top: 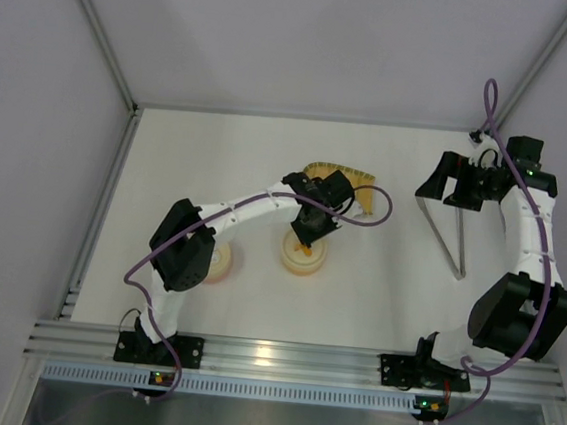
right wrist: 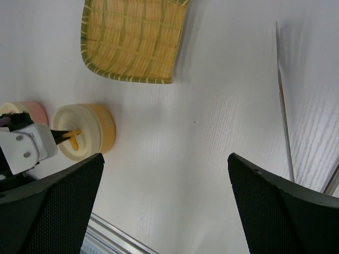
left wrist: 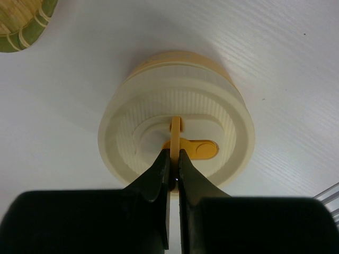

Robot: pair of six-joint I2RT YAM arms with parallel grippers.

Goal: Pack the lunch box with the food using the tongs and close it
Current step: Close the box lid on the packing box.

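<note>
The lunch box (top: 291, 261) is a round yellow tub with a ribbed cream lid (left wrist: 212, 100), standing at mid-table. My left gripper (left wrist: 174, 153) is shut on the thin upright ring handle (left wrist: 176, 126) at the lid's centre, beside an orange tab (left wrist: 200, 150). In the top view the left gripper (top: 308, 237) hangs straight over the box. The tongs (top: 440, 240) lie flat on the right of the table, also seen as a thin silver arm (right wrist: 283, 106). My right gripper (right wrist: 165, 159) stands wide open above the far, open end of the tongs, holding nothing. No food shows in any view.
A yellow woven tray with a green rim (right wrist: 132, 39) lies behind the lunch box with nothing in it. A small pink-and-cream round container (top: 220, 262) sits left of the box, beside the left arm. An aluminium rail (top: 289, 359) runs along the near edge.
</note>
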